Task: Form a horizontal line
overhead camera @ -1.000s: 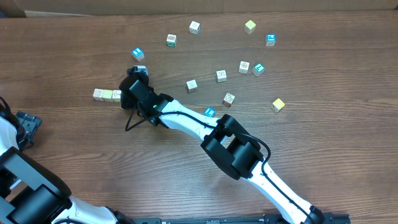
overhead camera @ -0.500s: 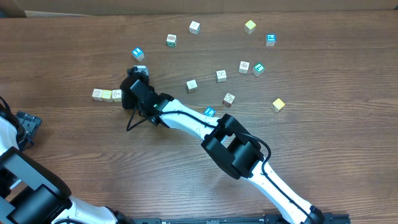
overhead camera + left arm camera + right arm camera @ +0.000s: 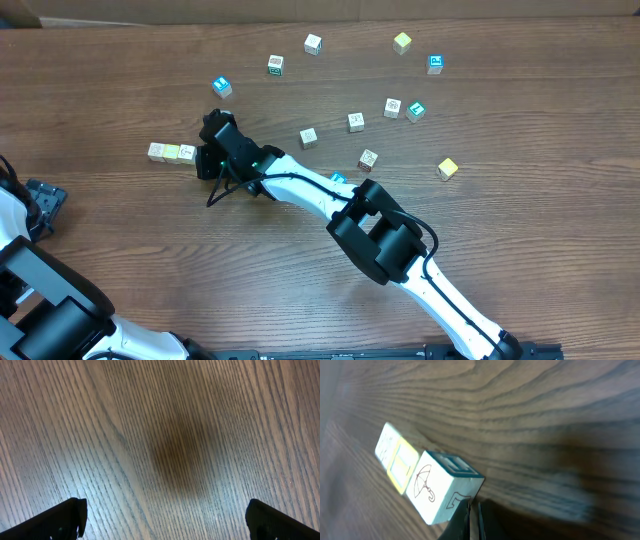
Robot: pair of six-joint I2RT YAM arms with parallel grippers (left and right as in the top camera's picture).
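- My right end effector (image 3: pixel 206 157) is clenched on nothing. In the right wrist view its two dark fingers (image 3: pixel 462 522) are pressed together, with only a thin seam between them.
- The horizontal line (image 3: pixel 172 152) lies on the table (image 3: pixel 520 220) directly off the tip of my right end effector. It runs straight away from the tip toward my left.
- From above, the near end of the row slips under my right end effector. I can make out a white, a yellow and another white cube, all touching; whatever comes next is covered by my own wrist.
- The right wrist view shows that hidden end. The nearest cube of the horizontal line (image 3: pixel 422 472) sits just above my closed fingertips. Its corner is either touching them or a hair off, and I cannot tell which.
- That nearest cube shows a white face with an umbrella and a blue face on its side. A yellow cube and then a white one follow in contact beyond it. I cannot count the cubes with certainty from this angle.
- My left end effector (image 3: pixel 162 517) is released, its fingers spread to the two lower corners of the left wrist view. Only bare table grain lies between and ahead of them.
- Only the overhead view shows the loose cubes (image 3: pixel 356 122). They are scattered beyond and to the right of my right end effector, well apart from the row. The closest, a blue cube (image 3: pixel 221 86), lies just beyond the right end effector.
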